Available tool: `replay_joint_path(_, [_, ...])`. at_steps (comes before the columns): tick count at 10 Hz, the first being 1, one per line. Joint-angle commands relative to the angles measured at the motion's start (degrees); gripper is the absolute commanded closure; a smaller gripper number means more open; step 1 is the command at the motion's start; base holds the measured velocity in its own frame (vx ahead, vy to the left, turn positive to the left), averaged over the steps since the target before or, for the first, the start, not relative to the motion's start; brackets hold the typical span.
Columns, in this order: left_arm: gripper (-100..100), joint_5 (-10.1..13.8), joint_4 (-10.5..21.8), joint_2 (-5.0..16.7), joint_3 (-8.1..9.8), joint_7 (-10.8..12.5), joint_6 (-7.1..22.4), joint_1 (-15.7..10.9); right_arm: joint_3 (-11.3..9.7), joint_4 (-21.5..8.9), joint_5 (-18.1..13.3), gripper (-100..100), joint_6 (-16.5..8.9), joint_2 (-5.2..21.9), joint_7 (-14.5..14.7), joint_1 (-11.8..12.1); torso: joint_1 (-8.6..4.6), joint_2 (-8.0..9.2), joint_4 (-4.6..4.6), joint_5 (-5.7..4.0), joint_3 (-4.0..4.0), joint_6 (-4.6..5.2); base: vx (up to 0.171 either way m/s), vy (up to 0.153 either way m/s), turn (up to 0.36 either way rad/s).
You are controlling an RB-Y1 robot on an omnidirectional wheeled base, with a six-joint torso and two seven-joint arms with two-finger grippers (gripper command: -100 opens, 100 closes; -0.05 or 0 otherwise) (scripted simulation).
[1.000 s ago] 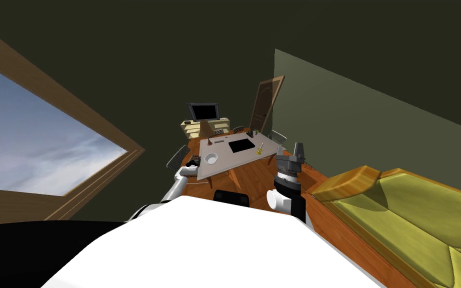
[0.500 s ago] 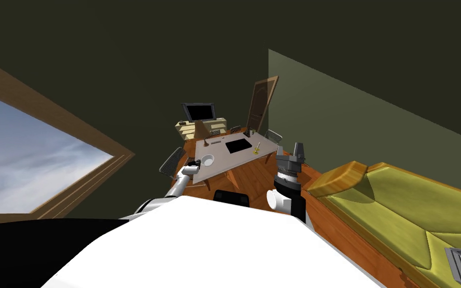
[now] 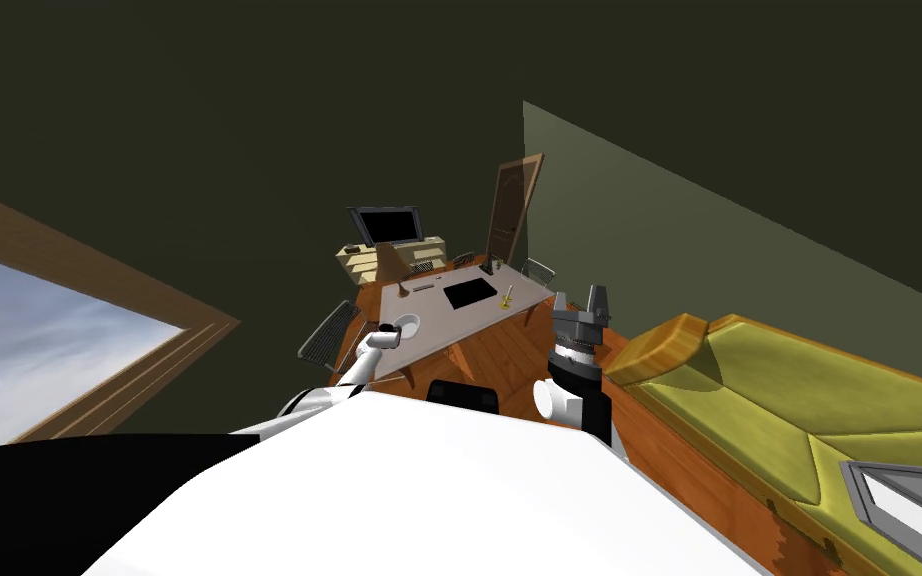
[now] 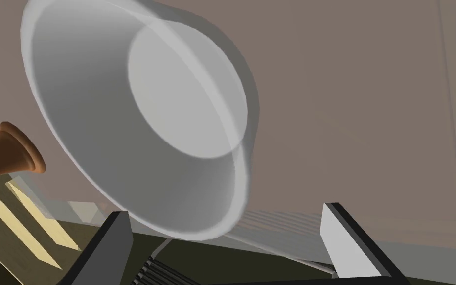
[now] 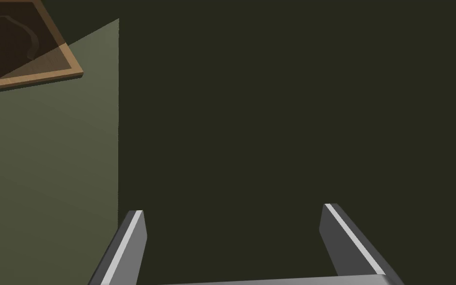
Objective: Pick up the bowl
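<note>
Left gripper [image 4: 232, 245] is spread wide and empty, with the plain white round bowl [image 4: 143, 123] just ahead of its thin grey fingers and off toward one of them, not yet between them. The bowl sits upright on the grey-brown flat tabletop [image 3: 449, 310], near the table's closest corner. To do this well, I'd ease in so one finger goes inside the rim and one outside, then pinch the wall. Right gripper [image 3: 586, 300] is raised by the chest, fingers apart, holding nothing.

Bowl [image 4: 138, 123] was plain white-grey. Table [image 4: 370, 99] top was taupe, with a black mat [image 3: 470, 293]. Floor [image 3: 494, 360] was orange-brown wood grain, sofa [image 3: 799, 400] olive-yellow, wall [image 3: 249, 120] dark olive.
</note>
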State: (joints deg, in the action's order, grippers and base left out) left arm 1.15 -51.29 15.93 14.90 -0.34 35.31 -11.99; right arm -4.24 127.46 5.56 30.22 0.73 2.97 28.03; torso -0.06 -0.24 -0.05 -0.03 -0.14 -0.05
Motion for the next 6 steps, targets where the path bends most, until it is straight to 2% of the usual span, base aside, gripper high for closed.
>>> replay_joint_path(1, [-100, -0.14, 2.02, 0.12, 0.31, 0.31, 1.50, -0.60, 0.00, 0.00, 0.00, 0, 0.00, 0.00, 0.00, 0.00, 0.00, 0.00, 0.00, 0.00, 0.00, 0.00, 0.067, -0.001, -0.084])
replay_joint_path(3, [-100, -0.40, 3.96, 0.17, 0.55, 0.62, 2.74, -1.13, 0.00, 0.00, 0.00, 0, 0.00, 0.00, 0.00, 0.00, 0.03, 0.03, 0.01, 0.01, 0.02, -0.01, 0.057, -0.004, -0.068])
replay_joint_path(4, [-100, 0.00, 4.06, 0.43, 0.50, 0.33, 1.83, -1.29, 0.00, 0.00, 0.00, 0, 0.00, 0.00, 0.00, 0.00, 0.04, 0.08, 0.02, 0.01, 0.05, -0.02, 0.021, 0.001, -0.011])
replay_joint_path(5, [0, 0.03, 3.98, 0.44, 0.51, 0.29, 2.16, -1.25, 0.00, 0.00, 0.00, 0, 0.00, 0.00, 0.00, 0.00, 0.05, 0.18, 0.03, 0.01, 0.10, -0.03, 0.000, 0.000, 0.000])
replay_joint_path(6, [-100, 0.49, 5.20, 0.21, 0.79, -0.98, 0.43, -0.92, 0.00, 0.00, 0.00, 0, 0.00, 0.00, 0.00, 0.00, 0.04, 0.25, 0.05, 0.01, 0.14, -0.02, 0.045, -0.007, 0.068])
